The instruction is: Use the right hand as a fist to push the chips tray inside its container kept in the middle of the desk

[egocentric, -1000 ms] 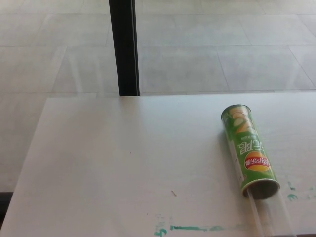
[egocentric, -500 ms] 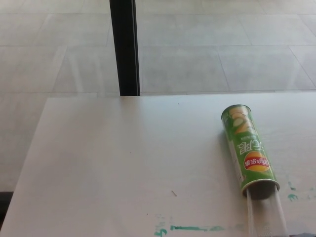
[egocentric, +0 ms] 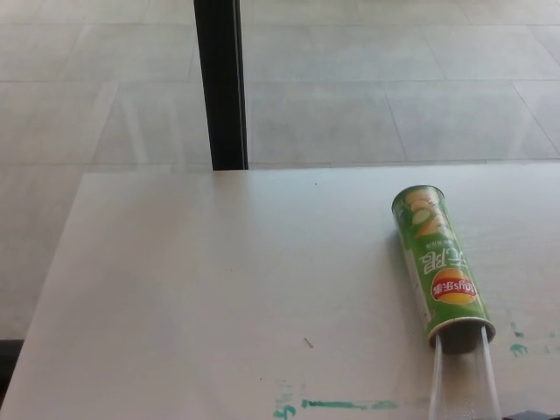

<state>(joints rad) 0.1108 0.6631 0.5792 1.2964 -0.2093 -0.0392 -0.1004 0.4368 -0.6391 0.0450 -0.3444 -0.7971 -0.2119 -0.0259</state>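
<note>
While the white desk is sitting bare on its left:
Chips can: green container is lying on its side at right, open mouth facing near.
Chips tray: clear tray is sticking out of that mouth toward the near edge.
Hands: neither is showing, so I cannot tell their state.
Desk marks: green smears are showing along the near edge.

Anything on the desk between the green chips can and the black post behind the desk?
No, in the head view only bare white desk lies between the chips can and the black post.
</note>
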